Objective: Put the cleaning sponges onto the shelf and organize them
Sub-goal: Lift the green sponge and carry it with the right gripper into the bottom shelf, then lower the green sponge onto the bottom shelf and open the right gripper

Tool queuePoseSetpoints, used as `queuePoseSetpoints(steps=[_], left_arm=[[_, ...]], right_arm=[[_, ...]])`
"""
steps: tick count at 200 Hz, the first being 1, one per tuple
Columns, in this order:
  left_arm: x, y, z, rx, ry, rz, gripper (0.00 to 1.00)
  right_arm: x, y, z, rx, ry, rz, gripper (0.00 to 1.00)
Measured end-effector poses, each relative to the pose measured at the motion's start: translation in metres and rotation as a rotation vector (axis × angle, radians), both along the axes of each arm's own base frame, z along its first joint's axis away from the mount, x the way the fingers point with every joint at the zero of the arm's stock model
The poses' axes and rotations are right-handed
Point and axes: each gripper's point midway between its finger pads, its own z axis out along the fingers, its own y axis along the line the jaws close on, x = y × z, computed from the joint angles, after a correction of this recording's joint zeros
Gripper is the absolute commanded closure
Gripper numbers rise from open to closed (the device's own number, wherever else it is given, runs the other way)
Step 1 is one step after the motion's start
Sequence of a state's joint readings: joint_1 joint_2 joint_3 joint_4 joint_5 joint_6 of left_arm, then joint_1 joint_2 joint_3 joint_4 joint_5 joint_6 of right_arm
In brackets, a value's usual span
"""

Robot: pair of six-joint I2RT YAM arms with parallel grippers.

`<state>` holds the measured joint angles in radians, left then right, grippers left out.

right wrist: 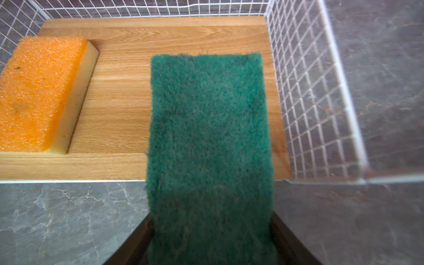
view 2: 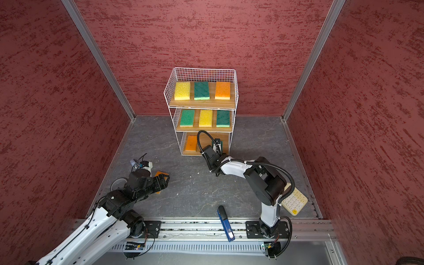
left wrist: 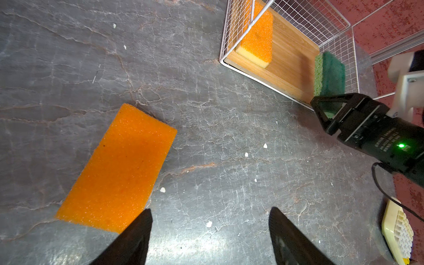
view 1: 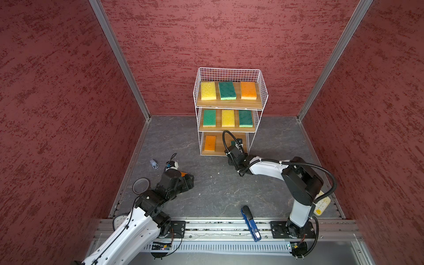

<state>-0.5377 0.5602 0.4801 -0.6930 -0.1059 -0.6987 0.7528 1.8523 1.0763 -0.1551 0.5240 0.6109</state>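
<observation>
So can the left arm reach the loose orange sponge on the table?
Probably yes: the left end effector hangs open right beside the sponge, and nothing lies between them.

shelf (view 1: 229,105): sponges (view 1: 227,90) on every board | table (view 1: 218,188): orange sponge (left wrist: 119,167), calculator (view 2: 296,203)

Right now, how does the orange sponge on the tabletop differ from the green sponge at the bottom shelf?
Colour: the orange sponge is orange on top, the green sponge dark green.
Place: the orange sponge lies flat on the grey tabletop; the green sponge reaches partway over the shelf's bottom board.
Grip: the right pincer holds the green sponge; the orange sponge lies free, beside the open left pincer.
Both are flat rectangles.
</observation>
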Motion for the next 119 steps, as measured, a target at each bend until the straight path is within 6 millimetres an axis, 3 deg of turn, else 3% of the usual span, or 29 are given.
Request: queuePoseSetpoints(steps=[27, 82, 119], left_arm=[[-0.001, 0.000, -0.001, 0.000, -0.012, -0.006, 0.20], [0.002, -0.001, -0.003, 0.014, -0.031, -0.027, 0.20], [0.004, -0.003, -0.009, 0.016, -0.035, -0.031, 0.20]], right_arm=[[0.008, -0.001, -0.006, -0.009, -0.015, 0.003, 0.34], [0.027, -0.007, 0.004, 0.007, -0.081, -0.023, 0.34], [0.032, -0.014, -0.011, -0.025, -0.079, -0.047, 0.34]])
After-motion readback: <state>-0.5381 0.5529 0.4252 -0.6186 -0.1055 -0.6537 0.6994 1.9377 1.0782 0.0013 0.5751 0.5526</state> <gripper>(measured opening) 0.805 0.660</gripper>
